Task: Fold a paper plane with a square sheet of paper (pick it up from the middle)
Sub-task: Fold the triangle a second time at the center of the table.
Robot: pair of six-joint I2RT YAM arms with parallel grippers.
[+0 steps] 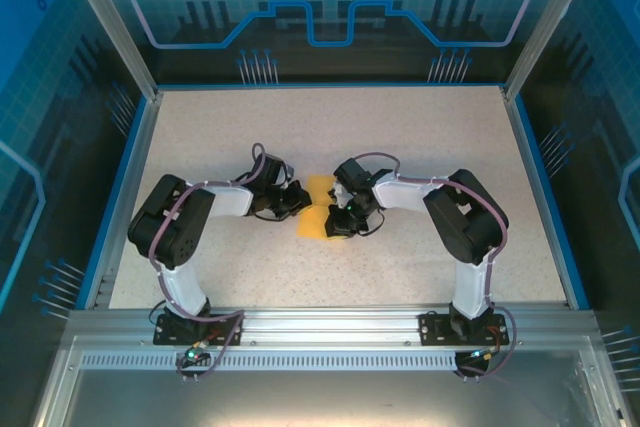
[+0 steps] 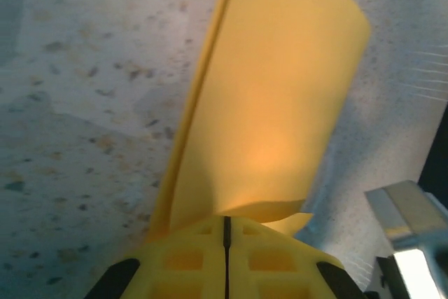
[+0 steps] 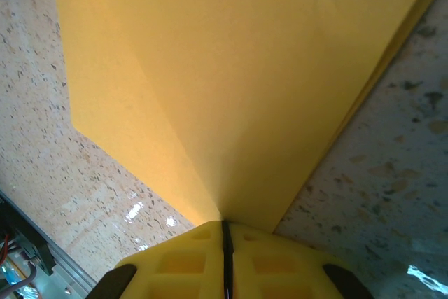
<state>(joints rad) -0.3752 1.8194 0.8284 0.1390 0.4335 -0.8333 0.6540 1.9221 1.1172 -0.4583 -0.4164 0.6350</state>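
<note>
Right gripper (image 3: 225, 234): yellow fingers pressed together, pinching one edge of the orange-yellow sheet of paper (image 1: 318, 209).
Left gripper (image 2: 226, 232): fingers likewise closed on the sheet's opposite side.
Sheet: creased, layers doubled along one edge, held between both grippers.
Speckled table (image 1: 400, 137): sheet sits mid-table.

We see the square sheet of paper (image 1: 318, 205), plain orange-yellow and partly folded, pinched between the pressed-together jaws of the left gripper (image 2: 226, 230) and the right gripper (image 3: 225, 232), spreading ahead of both, a soft crease running from the right jaws.
</note>
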